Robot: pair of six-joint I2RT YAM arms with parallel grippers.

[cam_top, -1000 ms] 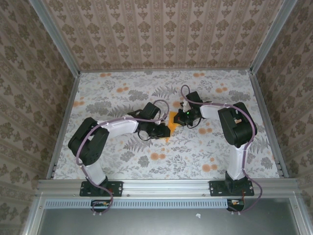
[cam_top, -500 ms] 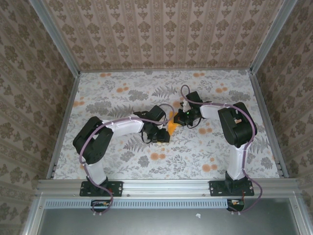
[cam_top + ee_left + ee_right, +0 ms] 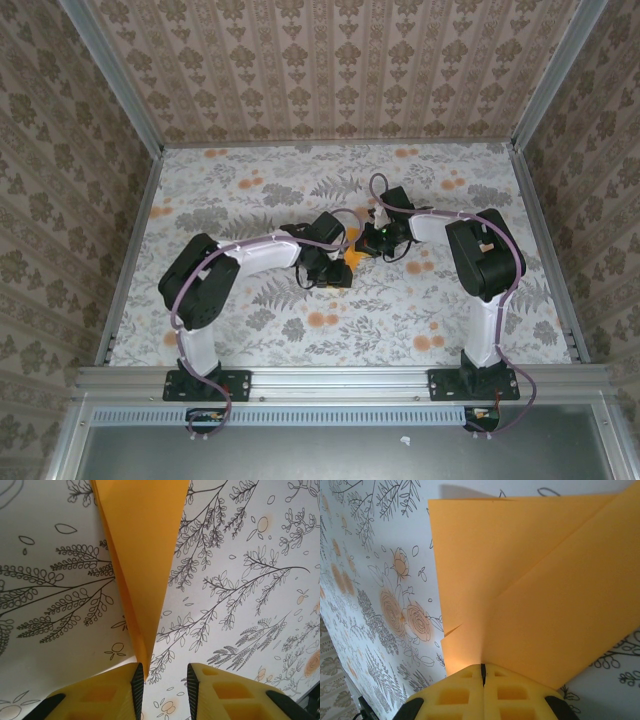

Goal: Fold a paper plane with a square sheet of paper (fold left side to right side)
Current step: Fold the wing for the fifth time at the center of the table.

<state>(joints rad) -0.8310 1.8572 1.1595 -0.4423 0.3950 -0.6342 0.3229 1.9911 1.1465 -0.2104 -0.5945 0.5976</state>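
Right gripper [image 3: 482,674]: yellow fingers pressed together, edge of thin bright orange folded paper sheet [image 3: 530,580] pinched between them. Left gripper [image 3: 163,686]: jaws parted by narrow gap, nothing clamped. Sheet's pointed tip is touched by one finger [image 3: 131,687], and sheet is spread toward 12 o'clock. Sheet located on grey-white flower-print cloth [image 3: 250,190], between both grippers.

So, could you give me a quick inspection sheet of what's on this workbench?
Surface: flowered grey-white cloth, flat.
Job's things: orange paper, folded and creased to a point.
Clutter: nothing seen.
Grippers: right gripper shut on the paper's edge; left gripper open, paper tip beside one finger.
Cables: purple cables running along both arms.
Surroundings: patterned walls, metal frame.
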